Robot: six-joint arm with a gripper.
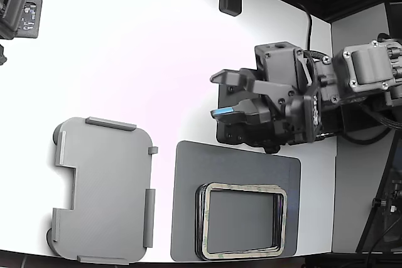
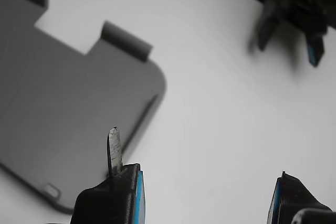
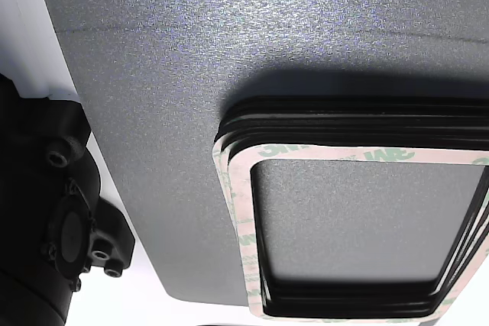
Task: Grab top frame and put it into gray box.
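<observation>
The gripper [image 1: 221, 94] hangs over the table [image 1: 157, 73], near its right edge in the exterior view, jaws spread and holding nothing. The frame [image 1: 244, 187] lies on top of the stack [image 1: 200, 214], which sits on the mat [image 1: 239, 158] at the table's near edge. The box [image 1: 103, 186] rests on the table just beside the mat's left edge in the exterior view, with nothing in it.

Risks from here:
1. The frame is thin. A deep descent may pinch 2 frames at once.
2. The frame probably carries an adhesive liner, though the close view shows the print only partly; sticking to the next frame would drag the stack.
3. A tilted release could catch the frame on the tabs [image 1: 110, 123] of the box.
</observation>
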